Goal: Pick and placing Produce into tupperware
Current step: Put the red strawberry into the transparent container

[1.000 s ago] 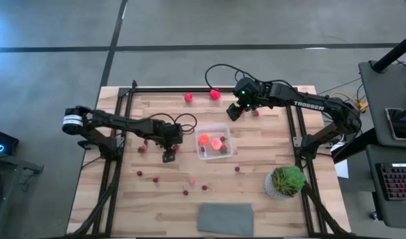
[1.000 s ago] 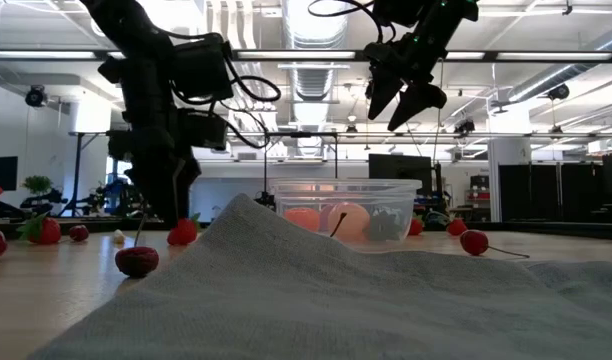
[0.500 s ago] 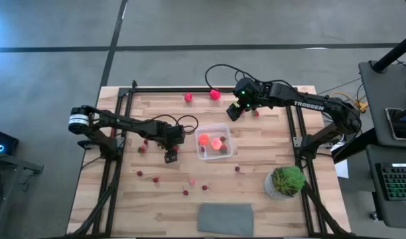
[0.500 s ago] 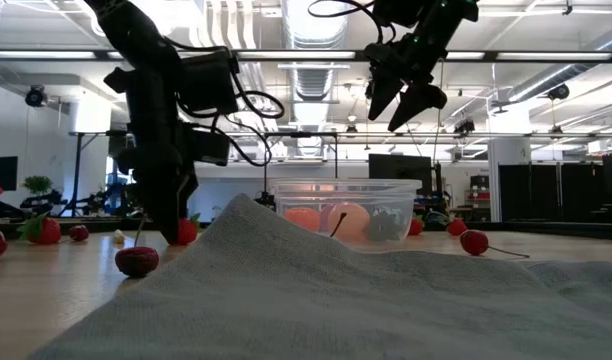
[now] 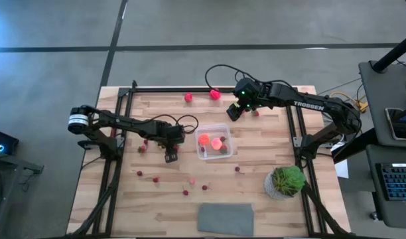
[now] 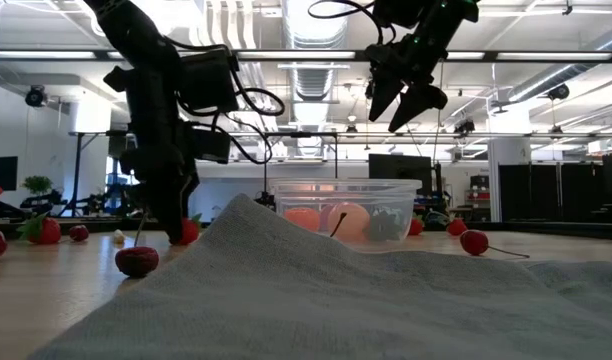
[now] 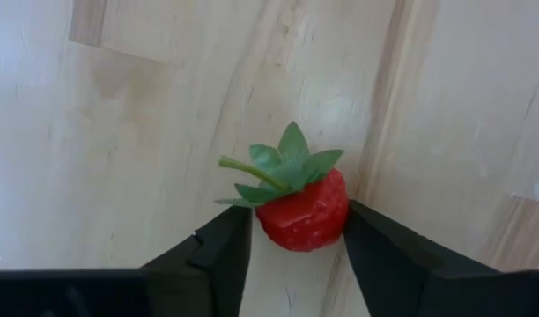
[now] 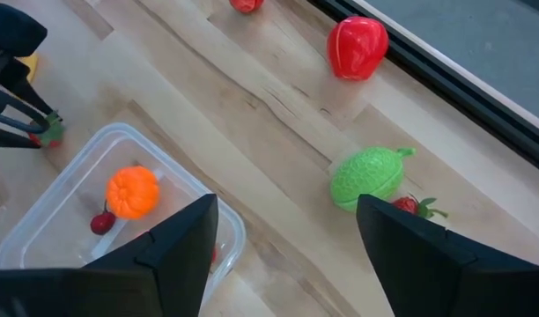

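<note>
From above, the left gripper [image 5: 170, 157] covers whatever sits between its fingers, and the low view is half blocked by the grey cloth [image 6: 316, 290] heaped in front, which hides the base of the tupperware [image 6: 347, 210] and much of the table [image 5: 256, 179]. Only the left wrist view settles it: the two dark fingers [image 7: 218, 251] sit narrowly closed on a red toy strawberry [image 7: 303, 211] with a green leafy cap, one finger against each flank, the fruit resting on the wood. In the high view this gripper is down at the table, just left of the clear tub [image 5: 214, 141].

The tub stands near the middle of the table and holds an orange piece [image 8: 133, 191], a pale pink piece [image 5: 217, 143] and a small dark red berry [image 8: 102, 223]; a greenish lump in its far corner is too small to name.

The right gripper [image 5: 233, 111] hangs high above the table's back edge, its fingers [image 8: 177, 251] spread wide and holding nothing. Beneath it lie a green bumpy fruit [image 8: 366, 177], a second small strawberry [image 8: 409, 206] partly tucked behind it, and a red pepper-like piece [image 8: 358, 47]. Tiny dark berries [image 5: 186, 192] are scattered over the front of the table, near a potted plant [image 5: 286, 180].
</note>
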